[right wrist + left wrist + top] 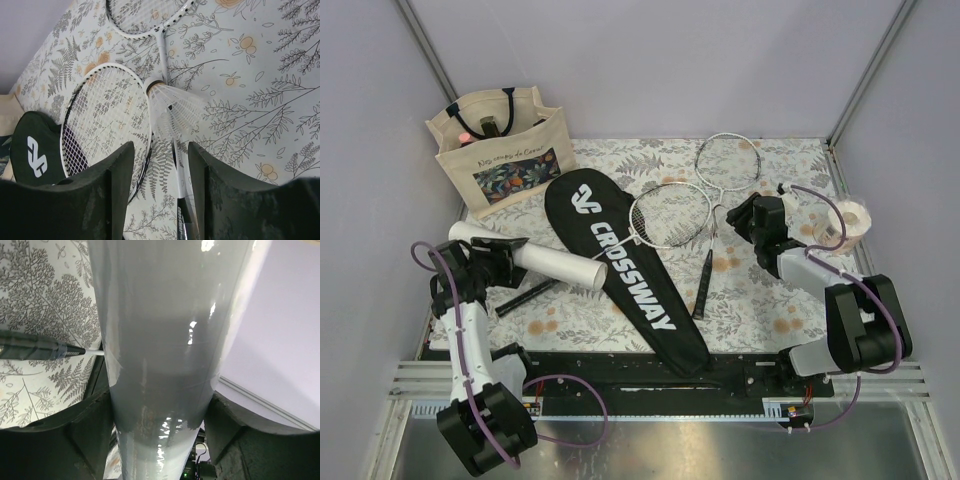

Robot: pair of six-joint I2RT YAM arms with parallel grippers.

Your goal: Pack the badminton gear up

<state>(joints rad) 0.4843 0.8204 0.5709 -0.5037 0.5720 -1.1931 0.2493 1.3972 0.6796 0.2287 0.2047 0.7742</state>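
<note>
The long white tube (545, 258) is held up above the left of the table, and my left gripper (500, 258) is shut around it near its left end. It fills the left wrist view (160, 340) between the dark fingers (85, 432). The black "CROSSWAY" cover (625, 265) lies diagonally in the middle. Two white-framed rackets lie to its right, one head (665, 215) touching the cover and the other head (730, 163) farther back. My right gripper (745, 222) is open and empty just above a white shuttlecock (172, 107) that lies on the racket shafts.
A beige floral tote bag (498, 150) stands at the back left. A pale tape roll (850, 222) sits at the right edge. One dark racket handle (525, 297) pokes out left of the cover and another (704, 285) lies right of it. Walls close in on both sides.
</note>
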